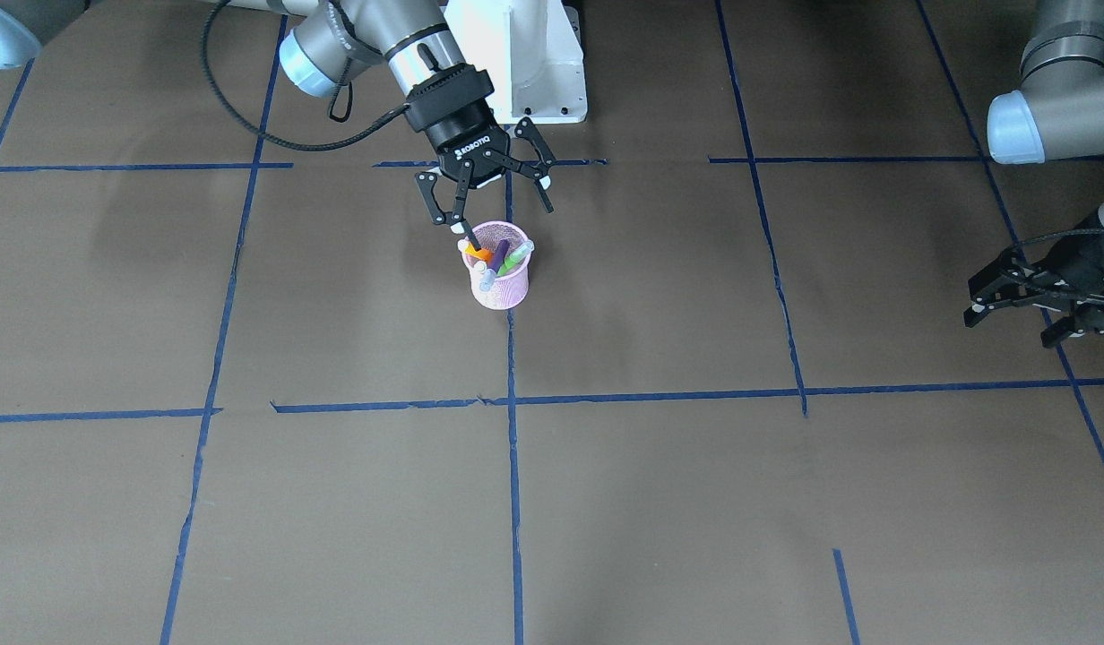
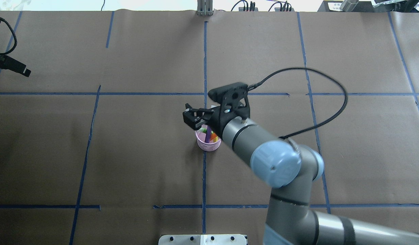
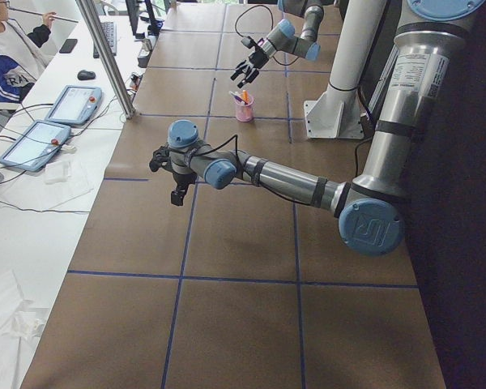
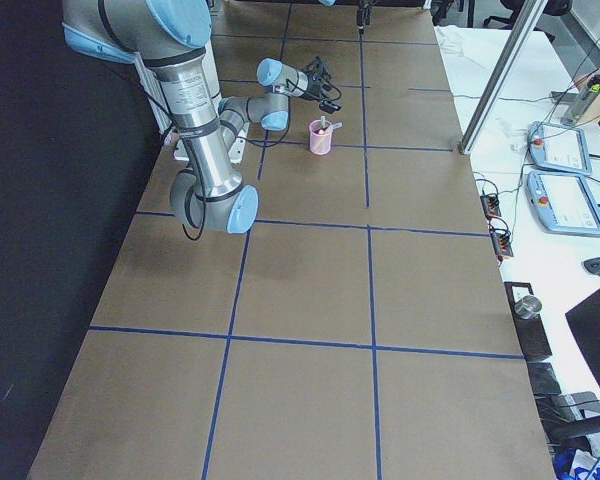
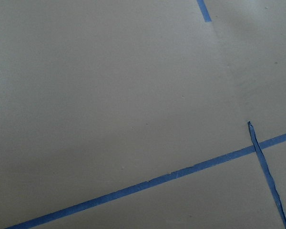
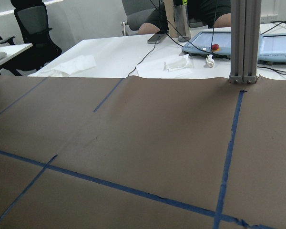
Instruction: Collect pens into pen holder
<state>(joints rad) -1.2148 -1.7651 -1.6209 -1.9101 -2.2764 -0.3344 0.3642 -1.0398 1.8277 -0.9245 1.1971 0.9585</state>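
Nearest the overhead camera is the blue-capped elbow (image 2: pixel 274 163) of the right arm. From it the forearm reaches out over the middle of the table (image 1: pixel 659 502), which is covered in brown paper and divided by blue tape lines (image 1: pixel 514 520).

At the arm's end the right gripper (image 1: pixel 507 219) points slantwise, more sideways than down, poised over the pen holder (image 1: pixel 500 287). Its two fingers are spread wide with nothing between them. The pen holder is a small pink mesh cup standing upright on the central tape line, just below the fingertips.

All three pens stand in the cup, leaning, with their pale cap ends above the rim:
- the orange pen (image 1: pixel 478 254) is on the robot's right side
- the purple pen (image 1: pixel 499 255) is in the middle
- the green pen (image 1: pixel 514 260) is on the robot's left side

The fingertips sit above the pens, clear of them. One finger overlaps the orange pen's cap in the front view, but the two do not touch.

Towards the table's left end, the left gripper (image 1: pixel 1009 324) hangs well above the paper, well apart from the pen holder. Its fingers stand apart and hold nothing, and its wrist camera shows only paper and tape.

Beyond the table's far edge stands a white desk (image 6: pixel 114 57) with touch panels (image 3: pixel 73 104) and a seated person (image 3: pixel 4 61).
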